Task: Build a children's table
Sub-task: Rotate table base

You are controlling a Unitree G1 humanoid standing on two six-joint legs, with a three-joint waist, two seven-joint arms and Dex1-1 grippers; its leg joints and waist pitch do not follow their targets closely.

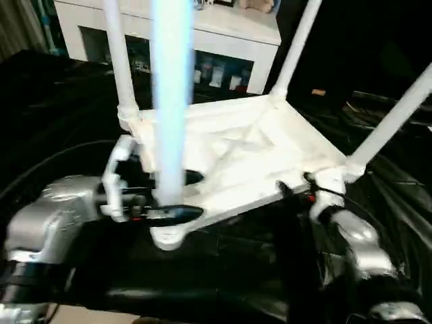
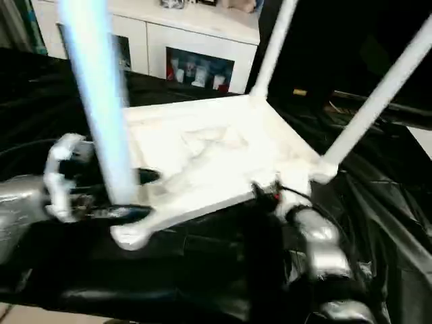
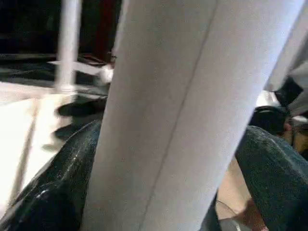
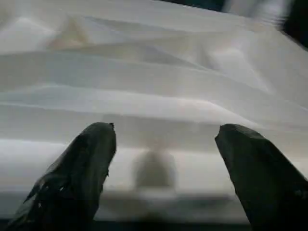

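Table [image 1: 243, 152], small and white, lies upside down on the black-covered tabletop [image 1: 61, 88], ribbed underside up, four legs rising from its corner sockets. From the head views, the nearest leg [image 1: 170, 101] stands in the table's near-left corner, and the left gripper [image 1: 172, 196] has its black fingers either side of that leg just above the socket. The right gripper [image 1: 297, 185] sits at the table's near-right edge, beside another leg [image 1: 391, 121]. A white cabinet [image 1: 202, 40] with glass doors stands behind the table.

Left wrist view: the leg [image 3: 183, 115] stands between two dark fingers [image 3: 72, 178], which grasp it.

Right wrist view: two black fingers [image 4: 82, 173] stand spread apart, released, right up against the table's rim [image 4: 154, 163].
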